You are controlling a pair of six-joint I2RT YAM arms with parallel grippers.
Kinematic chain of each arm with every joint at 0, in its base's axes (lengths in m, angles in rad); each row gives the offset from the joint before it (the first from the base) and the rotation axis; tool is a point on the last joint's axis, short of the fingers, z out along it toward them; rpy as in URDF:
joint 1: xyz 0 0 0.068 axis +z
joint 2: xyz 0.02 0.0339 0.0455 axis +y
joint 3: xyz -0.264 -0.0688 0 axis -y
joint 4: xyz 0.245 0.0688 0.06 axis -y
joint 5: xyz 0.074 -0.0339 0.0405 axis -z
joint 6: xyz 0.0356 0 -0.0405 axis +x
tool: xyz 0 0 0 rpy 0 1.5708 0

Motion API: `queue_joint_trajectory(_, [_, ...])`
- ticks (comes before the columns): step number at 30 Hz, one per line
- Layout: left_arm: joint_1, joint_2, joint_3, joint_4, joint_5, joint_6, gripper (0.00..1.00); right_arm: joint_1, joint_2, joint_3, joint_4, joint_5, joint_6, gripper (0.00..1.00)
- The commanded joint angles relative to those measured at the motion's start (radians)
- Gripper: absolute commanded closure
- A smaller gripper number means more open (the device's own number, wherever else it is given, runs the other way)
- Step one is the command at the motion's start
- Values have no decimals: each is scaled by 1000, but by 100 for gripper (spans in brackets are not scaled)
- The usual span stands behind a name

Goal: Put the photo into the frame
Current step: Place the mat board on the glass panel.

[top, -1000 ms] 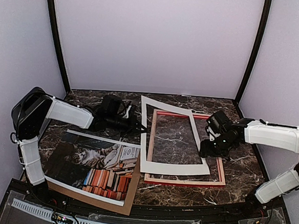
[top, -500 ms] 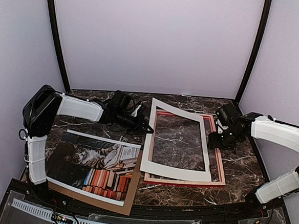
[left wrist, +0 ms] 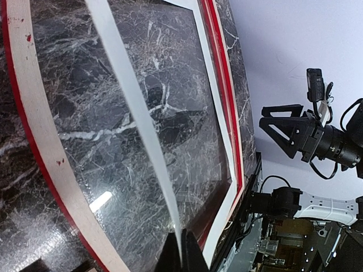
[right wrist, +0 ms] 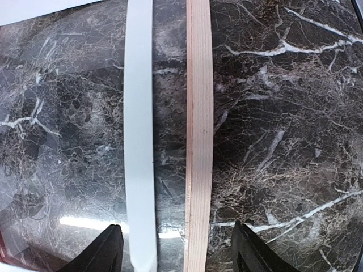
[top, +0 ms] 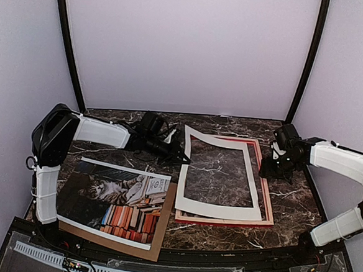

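Status from my end:

- Left end effector [top: 179,156] is clamped on the far-left part of the white mat [top: 217,208]. In the left wrist view the fingertips [left wrist: 184,252] are closed tight on the mat's thin edge, and that edge stands off the counter [top: 289,206] at the grip.
- The mat lies skewed on top of the frame [top: 225,220]. Its far-left corner pokes out past the frame. Its right band sits inside the frame's right rail, and its left band covers most of the left rail.
- The frame is flat on the counter at centre-right, rear side up. Pale wood shows on the rails with red at the edges, and marble shows through the opening.
- Right end effector [top: 272,170] is over the frame's right rail, toward the far end, with jaws wide and nothing in them. The right wrist view shows the pale wood rail [right wrist: 198,113] and the mat's white band [right wrist: 139,130] running side by side between the two open fingers [right wrist: 108,249]. I can't tell whether the fingertips touch the rail.
- The photo [top: 111,199] is at near-left on the counter, cat and books face up. It sits on the brown backing board [top: 160,234], which sticks out along the photo's near and right edges. The photo is just beside the frame's left side, not in the frame, and neither end effector touches it.
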Motion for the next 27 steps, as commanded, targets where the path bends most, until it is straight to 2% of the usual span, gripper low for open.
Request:
queue_joint_trajectory(1, [-14, 3, 26, -16, 2, -4, 100, -43, -6, -38, 90, -104, -18, 34])
queue_joint_trajectory(6, [-23, 3, 26, -17, -17, -8, 100, -70, 14, -75, 132, -182, -29, 36])
queue_joint_trajectory(13, [-36, 0, 24, -21, -60, -6, 100, -67, -10, -99, 113, -163, -9, 41])
queue_joint_trajectory(21, [-39, -21, 15, -23, -111, -4, 100, -27, -22, -129, 97, -114, 84, 37])
queue_joint_trajectory(27, [-39, -27, 8, -18, -115, -7, 100, 14, -88, -265, 171, -111, 195, 38])
